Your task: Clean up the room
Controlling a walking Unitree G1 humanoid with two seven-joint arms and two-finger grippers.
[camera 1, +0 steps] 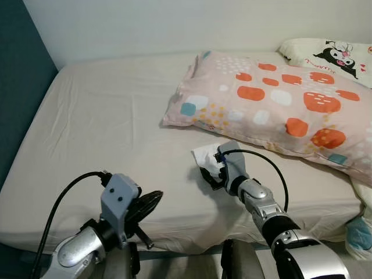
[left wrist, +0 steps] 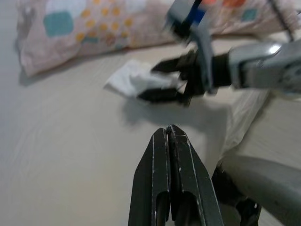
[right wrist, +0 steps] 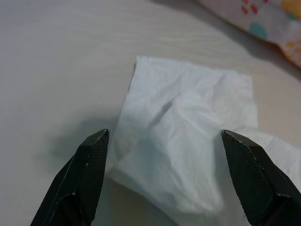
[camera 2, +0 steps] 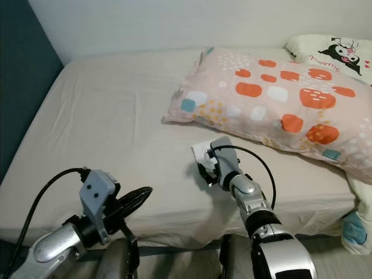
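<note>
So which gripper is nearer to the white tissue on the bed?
Right. The right gripper is open right over the white tissue; the left gripper is shut, back near the bed's front edge.

The bed [camera 1: 104, 128] lies bare and open from the wall to its near edge on the robot's left — wide room for a hand to pass. On the right the patterned pillow [camera 1: 273, 99] bars the way, its near edge just beyond the white tissue [right wrist: 188, 141], with a second pillow [camera 1: 331, 55] behind it.
</note>
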